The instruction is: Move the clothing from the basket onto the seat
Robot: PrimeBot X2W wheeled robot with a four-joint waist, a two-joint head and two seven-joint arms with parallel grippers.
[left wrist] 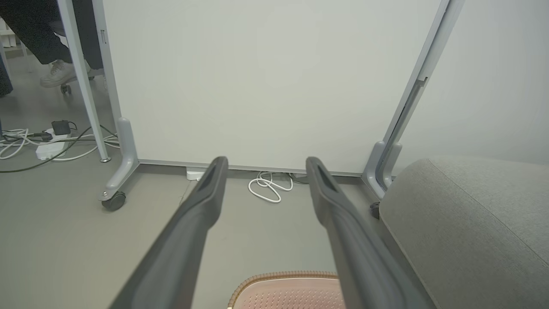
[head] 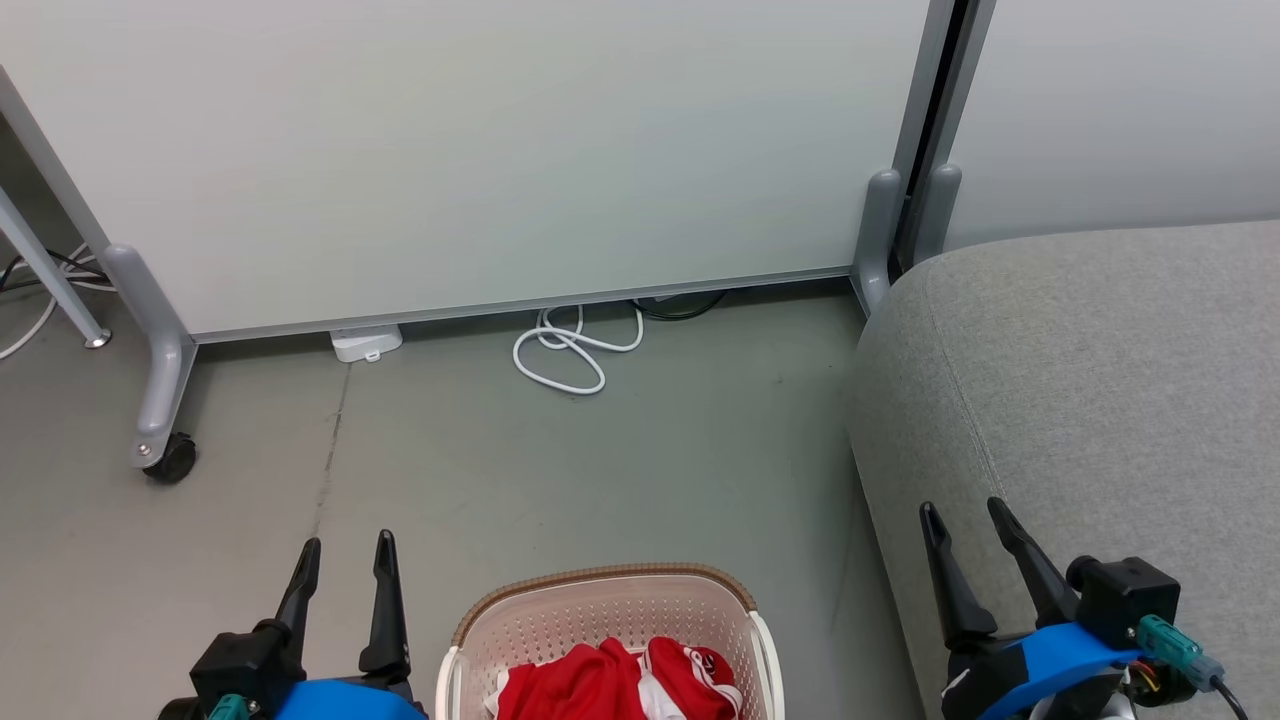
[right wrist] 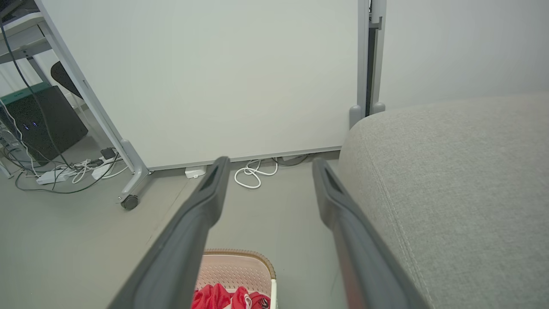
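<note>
We see the basket [head: 600, 615] standing on the floor [head: 600, 460] at the near edge of the head view, between our two arms, with its brown rim curving along the far side. Inside it lies the clothing [head: 585, 690], a crumpled red heap with white trim. It rests against the lower part of the perforated far wall, and the wall above the heap is bare. The view cuts the basket off, so we cannot tell how far the heap runs toward us. The seat [head: 1100, 380] stands to the right of the basket, with a strip of floor between them

The left pincer [head: 348, 541] hovers just left of the basket, fingers pointing away from us. Its jaws are parted by a moderate gap and hold nothing. In the left wrist view the floor and the basket's far rim show between the fingers. The right pincer [head: 962, 507] hangs over the near left edge of the seat, likewise parted and empty. As far as we can tell it touches neither the cushion nor the basket. In the right wrist view the basket and the red cloth lie low, beside its left finger

At the far side stands a pale panel [head: 500, 150] on a caster [head: 170, 460], with a coiled white cable [head: 575, 350] on the floor at its foot
</note>
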